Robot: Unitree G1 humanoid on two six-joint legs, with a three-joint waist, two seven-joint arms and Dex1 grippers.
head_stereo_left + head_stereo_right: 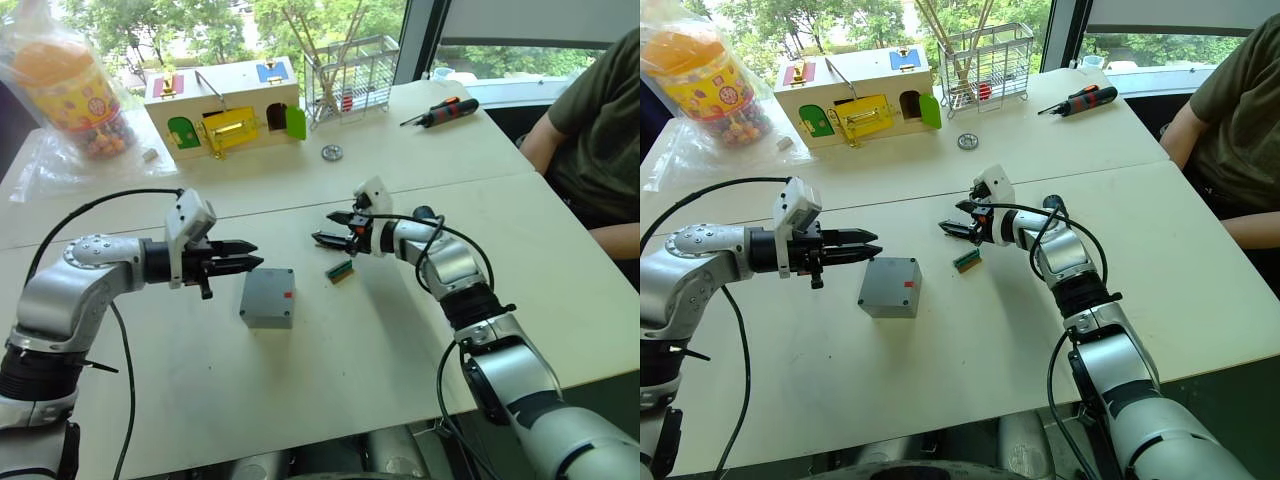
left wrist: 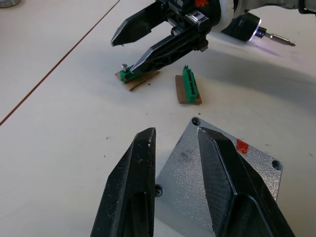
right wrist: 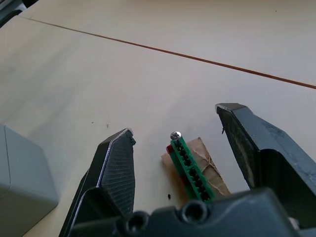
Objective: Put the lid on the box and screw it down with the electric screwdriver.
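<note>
The grey box [image 1: 268,298] stands mid-table with the lid [image 2: 217,168] flat on top of it, a hole at each corner and a red mark near one edge. My left gripper [image 1: 256,254] hovers open just left of the box and slightly above it, its fingers [image 2: 133,182] over the lid's edge with nothing between them. My right gripper [image 1: 322,227] is open beyond the box, its fingers low on either side of a green terminal block [image 3: 190,165] that carries a small screw at its tip. The electric screwdriver [image 2: 244,27] lies on the table behind the right wrist, its bit lit.
A second green block [image 1: 340,270] on cardboard lies right of the box. At the back stand a wooden latch box [image 1: 225,115], a wire rack [image 1: 350,65], a bagged jar [image 1: 75,90], a metal disc [image 1: 332,152] and an orange-and-black screwdriver [image 1: 445,110]. A person [image 1: 600,120] sits at the right.
</note>
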